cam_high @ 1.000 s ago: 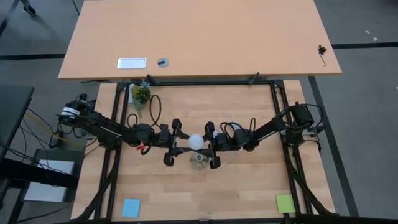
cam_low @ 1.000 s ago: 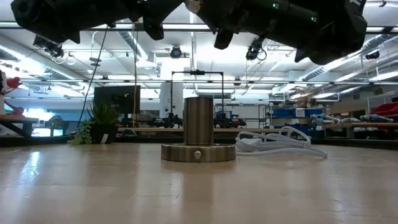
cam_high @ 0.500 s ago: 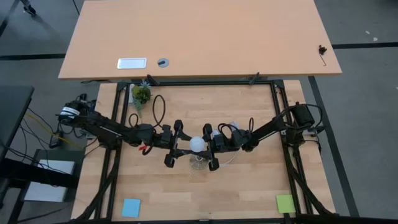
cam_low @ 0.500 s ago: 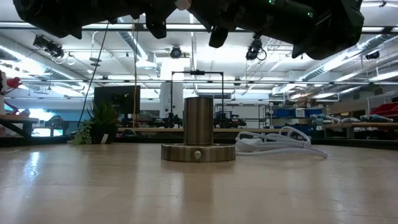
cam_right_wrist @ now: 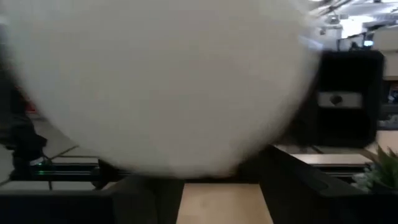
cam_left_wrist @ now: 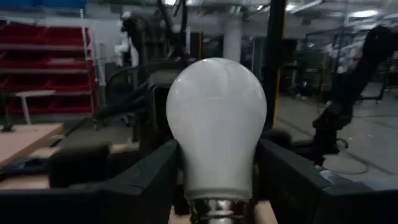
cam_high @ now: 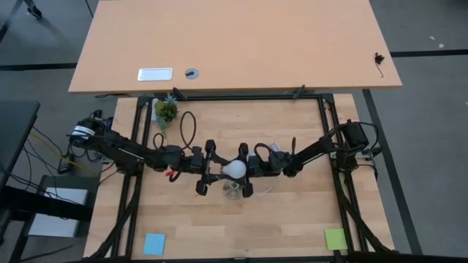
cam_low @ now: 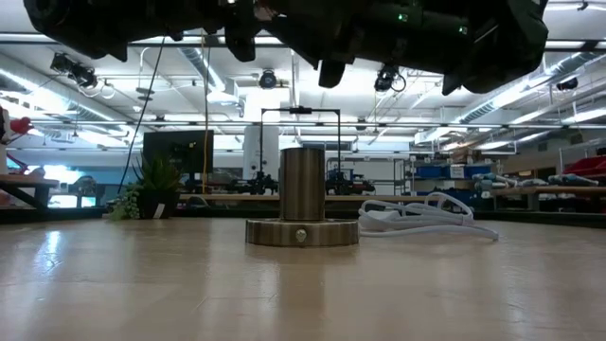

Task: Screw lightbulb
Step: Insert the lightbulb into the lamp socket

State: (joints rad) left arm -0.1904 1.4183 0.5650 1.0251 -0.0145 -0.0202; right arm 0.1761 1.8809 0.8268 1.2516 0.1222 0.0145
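Since a second ago both grippers have closed in toward each other above the metal socket (cam_low: 302,201), with the lightbulb (cam_high: 234,169) between them. From above, the left gripper (cam_high: 208,170) stands wide; its wrist view shows the lightbulb's grey screw base low between its dark fingers (cam_left_wrist: 143,186), though a grip there cannot be confirmed. White, smooth and pear-shaped, the rounded head fills the right wrist view; whether the right gripper (cam_high: 247,170) clasps it cannot be told. At table height the bulb is hidden; beyond the socket lie a coiled cable (cam_low: 426,215) and a potted plant (cam_low: 151,187)
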